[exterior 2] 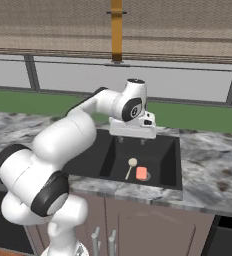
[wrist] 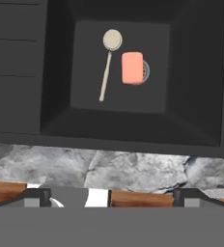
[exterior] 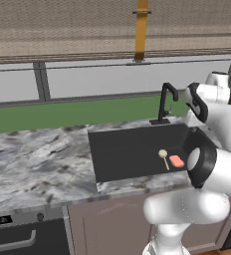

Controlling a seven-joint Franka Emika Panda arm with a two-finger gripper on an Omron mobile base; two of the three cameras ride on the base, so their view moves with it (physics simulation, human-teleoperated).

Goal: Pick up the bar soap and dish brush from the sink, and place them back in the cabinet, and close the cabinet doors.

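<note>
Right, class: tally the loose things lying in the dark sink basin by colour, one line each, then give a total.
Salmon-pink: 1, the rounded rectangular bar soap
Cream-beige: 1, the round-headed, thin-handled dish brush
Total: 2, both on the floor of the dark charcoal sink

The sink (wrist: 56,72) looks like matt, smooth charcoal composite, set into a counter (exterior: 33,159) of polished grey marbled stone with dark veins. The bar soap (wrist: 132,67) has a smooth, waxy salmon-pink surface. The dish brush (wrist: 107,62) appears as plain cream plastic or pale wood, without sheen. The faucet (exterior: 166,102) is thin black metal, matt. The low cupboard fronts (exterior 2: 153,225) are flat brown with a dull finish.
</note>
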